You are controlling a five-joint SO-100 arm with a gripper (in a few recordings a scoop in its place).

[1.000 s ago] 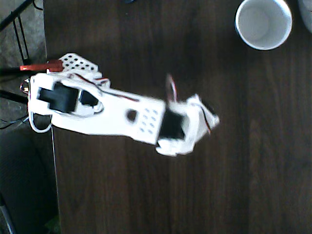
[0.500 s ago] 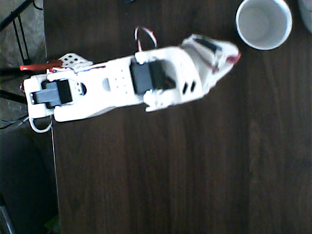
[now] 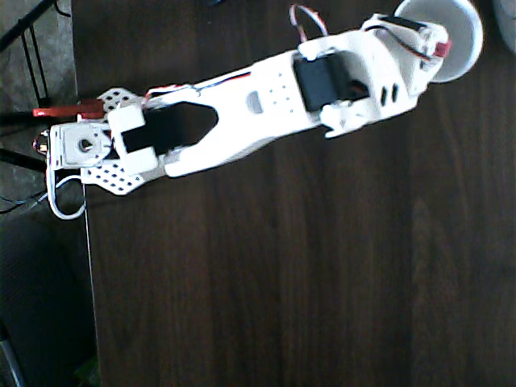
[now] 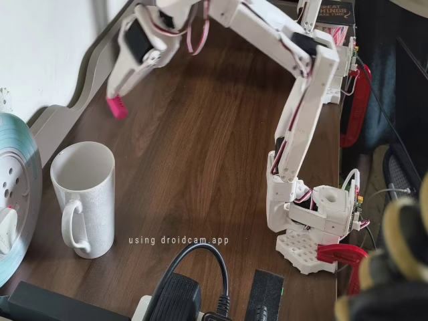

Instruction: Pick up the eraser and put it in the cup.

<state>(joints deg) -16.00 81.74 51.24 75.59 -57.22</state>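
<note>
The eraser is a small pink-red block pinched at the tip of my white gripper, which is shut on it. From overhead, the gripper tip lies over the left part of the white cup and hides much of its mouth. In the fixed view the eraser hangs from the gripper in the air, above and beyond the cup. That cup is a tall white mug with a handle, standing upright.
A pale round object sits just right of the cup; the fixed view shows it as a disc. A power strip with plugs lies at the near edge. A red clamp fixes the arm's base at the table's left edge.
The arm has swung from the table's middle up and to the right and stretched out, carrying the eraser from open table to over the cup's mouth.
</note>
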